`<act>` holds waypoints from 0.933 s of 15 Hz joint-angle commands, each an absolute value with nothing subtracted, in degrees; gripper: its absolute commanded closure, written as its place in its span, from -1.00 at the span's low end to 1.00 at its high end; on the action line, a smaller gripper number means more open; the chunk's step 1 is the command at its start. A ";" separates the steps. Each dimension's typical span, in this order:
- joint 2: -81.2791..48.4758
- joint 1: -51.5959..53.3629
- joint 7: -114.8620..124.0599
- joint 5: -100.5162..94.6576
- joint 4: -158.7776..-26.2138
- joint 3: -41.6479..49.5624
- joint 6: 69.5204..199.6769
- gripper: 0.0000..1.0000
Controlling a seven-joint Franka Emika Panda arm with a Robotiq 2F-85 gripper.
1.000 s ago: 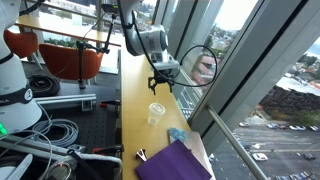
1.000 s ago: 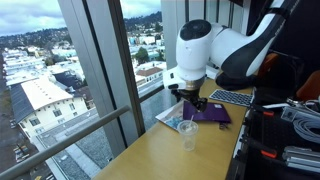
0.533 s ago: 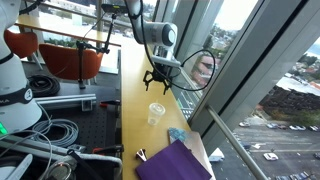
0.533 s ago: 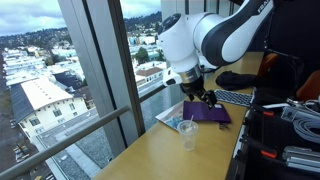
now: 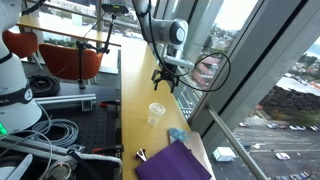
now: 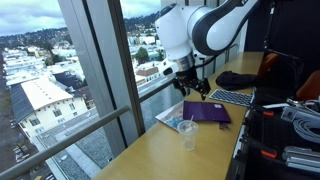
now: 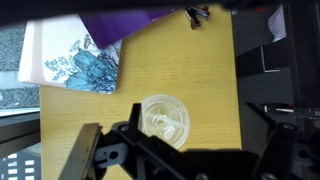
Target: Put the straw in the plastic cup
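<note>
Clear plastic cup (image 7: 165,122) sits upright on the counter (image 7: 215,90), almost straight below the pincer (image 5: 166,77), which hangs well above it, spread wide and holding nothing. The straw is standing in the cup.

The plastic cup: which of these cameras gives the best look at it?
The wrist view. There the plastic cup sits near the middle of the picture, seen large from above, its round rim clear against the wooden table. In both exterior views it appears only small, standing upright and seen from the side.
</note>
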State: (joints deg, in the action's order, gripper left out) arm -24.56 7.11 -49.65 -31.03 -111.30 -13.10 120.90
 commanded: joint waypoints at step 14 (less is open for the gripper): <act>-24.29 7.94 -57.15 -26.94 -111.26 -11.93 122.86 -1.00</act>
State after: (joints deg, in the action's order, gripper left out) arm -24.37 6.83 -56.79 -27.52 -111.33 -13.09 122.79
